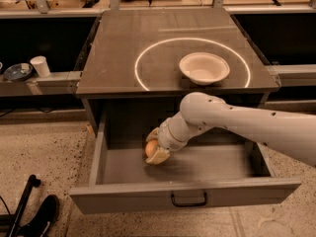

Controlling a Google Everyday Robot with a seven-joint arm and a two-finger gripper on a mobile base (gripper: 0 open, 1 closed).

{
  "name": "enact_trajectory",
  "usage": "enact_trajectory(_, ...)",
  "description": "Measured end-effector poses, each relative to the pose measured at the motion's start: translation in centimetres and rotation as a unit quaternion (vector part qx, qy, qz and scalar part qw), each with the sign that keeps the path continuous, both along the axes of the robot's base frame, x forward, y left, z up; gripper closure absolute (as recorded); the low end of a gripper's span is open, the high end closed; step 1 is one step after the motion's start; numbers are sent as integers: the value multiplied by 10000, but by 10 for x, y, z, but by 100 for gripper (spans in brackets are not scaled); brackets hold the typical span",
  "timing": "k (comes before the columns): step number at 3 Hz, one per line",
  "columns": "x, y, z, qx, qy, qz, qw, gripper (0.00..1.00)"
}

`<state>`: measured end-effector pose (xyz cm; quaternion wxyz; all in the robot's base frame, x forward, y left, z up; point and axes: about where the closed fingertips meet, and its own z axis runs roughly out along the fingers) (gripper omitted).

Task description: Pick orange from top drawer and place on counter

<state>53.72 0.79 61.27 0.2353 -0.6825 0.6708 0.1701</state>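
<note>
The top drawer (185, 194) is pulled open below the counter (113, 58), its front panel with the black handle (188, 200) nearest me. My white arm reaches in from the right. My gripper (155, 146) is inside the drawer at its left-middle, shut on the orange (150, 147), whose skin shows between the cream fingers (158, 157). The orange rests on the drawer floor. The counter carries a bright ring of light (148, 51).
A white bowl (204, 67) sits on the counter inside the ring, right of centre. A white cup (40, 65) and a small dish (17, 72) stand on a ledge at the left. A black object (37, 216) lies on the speckled floor at lower left.
</note>
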Motion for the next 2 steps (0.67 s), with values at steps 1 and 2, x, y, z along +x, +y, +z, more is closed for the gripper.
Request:
enact_trajectory(1,-1,0,-1,-3,51,4,10000,94)
enact_trajectory(2,-5,-1,-3,48,57,95,9999,100)
